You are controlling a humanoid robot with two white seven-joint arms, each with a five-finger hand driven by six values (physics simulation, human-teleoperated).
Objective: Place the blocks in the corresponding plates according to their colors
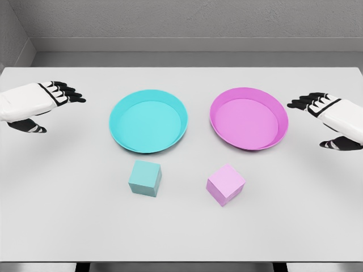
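Neither block has been placed: the teal block [144, 178] and pink block [225, 184] are seen on the bench [57, 215], near its front edge. The teal plate [116, 127] and pink plate [279, 131] are shown empty. The left robot hand [42, 105] and right robot hand [326, 116] are held spread, grasping nothing.

Plates [148, 120] behind blocks [144, 178]; sides, front open.

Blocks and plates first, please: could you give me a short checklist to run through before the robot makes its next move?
1. Cyan block free on the table, in front of the cyan plate: ok.
2. Pink block free, in front of the pink plate: ok.
3. Both plates hold nothing: ok.
4. Left robot hand open, holding nothing: ok.
5. Right robot hand open, holding nothing: ok.
6. Blocks sorted: not ok.
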